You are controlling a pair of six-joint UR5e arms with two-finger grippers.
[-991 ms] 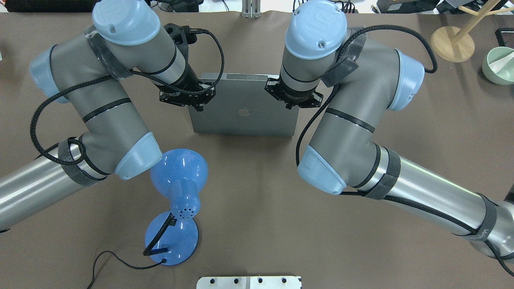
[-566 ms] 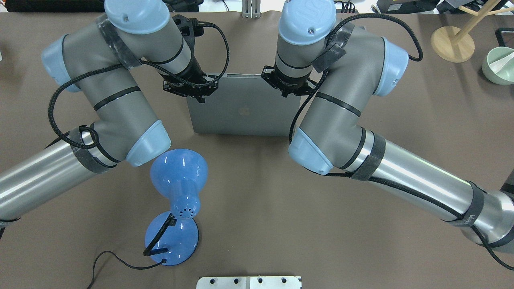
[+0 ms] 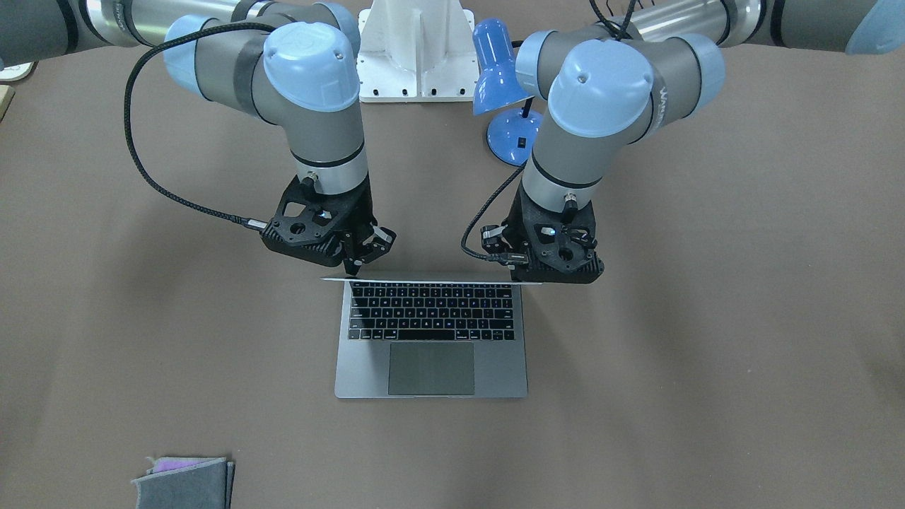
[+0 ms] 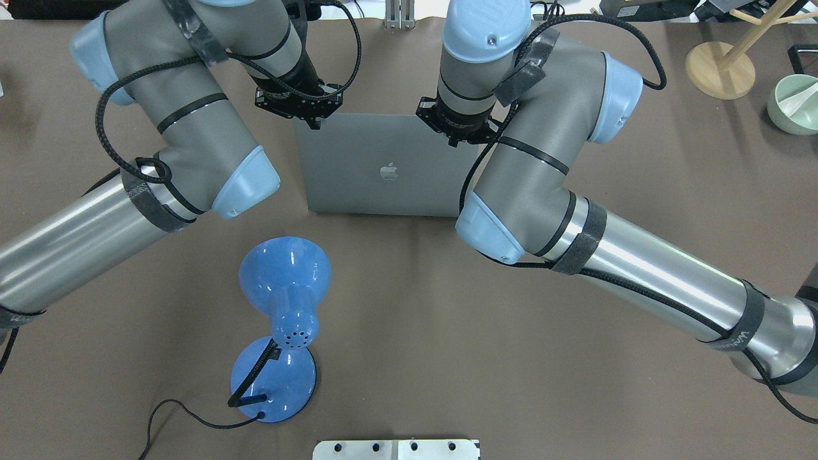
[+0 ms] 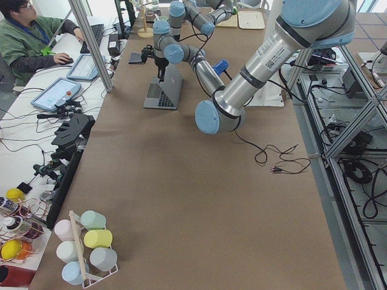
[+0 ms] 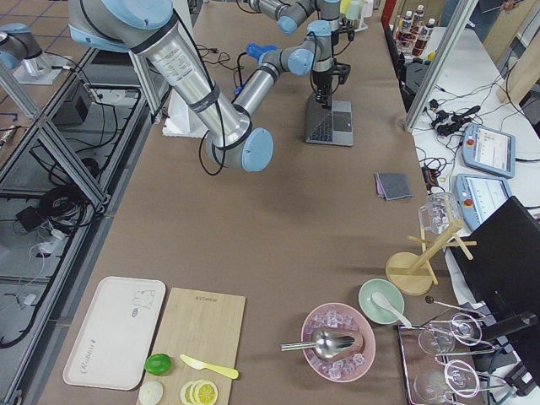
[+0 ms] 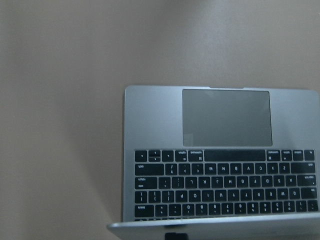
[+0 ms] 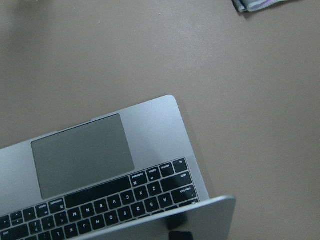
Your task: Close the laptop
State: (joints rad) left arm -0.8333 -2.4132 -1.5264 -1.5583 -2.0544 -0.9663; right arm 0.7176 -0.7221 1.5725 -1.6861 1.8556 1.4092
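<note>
Right hand (image 3: 368,256): is hanging at the right end of the lid's (image 4: 383,166) top edge, on the side nearer the robot. Its fingers seem to be closed and pinching the lid, with one fingertip (image 3: 351,268) reaching down right to that edge.
Left hand (image 3: 544,274): is sitting at the left end of the same edge. It is clenched.
Laptop (image 3: 431,367): is lying between the two arms, out toward the far half of the bench (image 3: 707,353). Its base is resting flat.
Lid: is standing open and steeply raised, with its logo side facing the robot.
Keyboard (image 3: 431,311): is showing fully, with the trackpad (image 3: 431,367) beyond it.
Blue lamp (image 4: 284,300): is standing near the robot's base, left of the laptop and well apart from it.
Grey pouch (image 3: 184,484): is lying at the far edge, off to the right.
Green bowl (image 4: 792,105): is sitting far right, beside a wooden stand (image 4: 719,70).
</note>
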